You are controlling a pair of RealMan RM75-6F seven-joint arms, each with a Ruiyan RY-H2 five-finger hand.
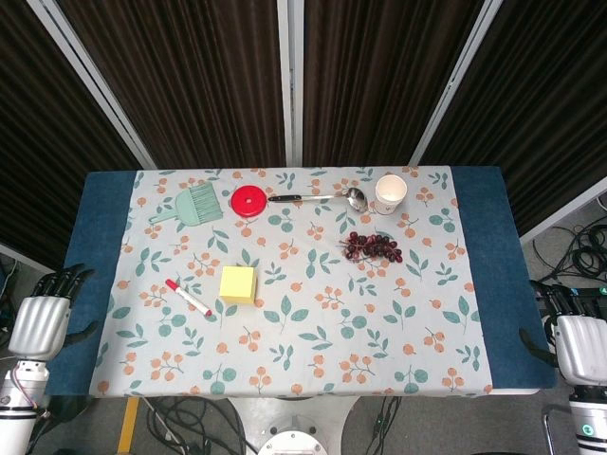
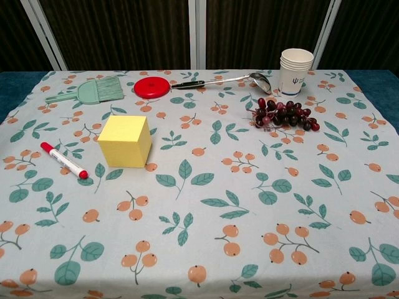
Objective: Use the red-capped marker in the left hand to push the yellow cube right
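Note:
The yellow cube (image 1: 238, 283) (image 2: 125, 141) sits on the floral tablecloth, left of centre. Just to its left lies the red-capped marker (image 1: 188, 297) (image 2: 63, 160), flat on the cloth and apart from the cube, slanting away from it. My left hand (image 1: 43, 319) hangs off the table's left edge, dark fingers pointing up and spread, holding nothing. Off the right edge my right hand (image 1: 579, 341) also holds nothing; its fingers are partly cut off by the frame. Neither hand shows in the chest view.
Along the far side lie a green brush (image 1: 191, 205) (image 2: 93, 91), a red lid (image 1: 250, 201) (image 2: 152, 86), a ladle (image 1: 322, 197) (image 2: 224, 80) and stacked paper cups (image 1: 390, 192) (image 2: 295, 70). Dark grapes (image 1: 372, 246) (image 2: 283, 114) lie right of centre.

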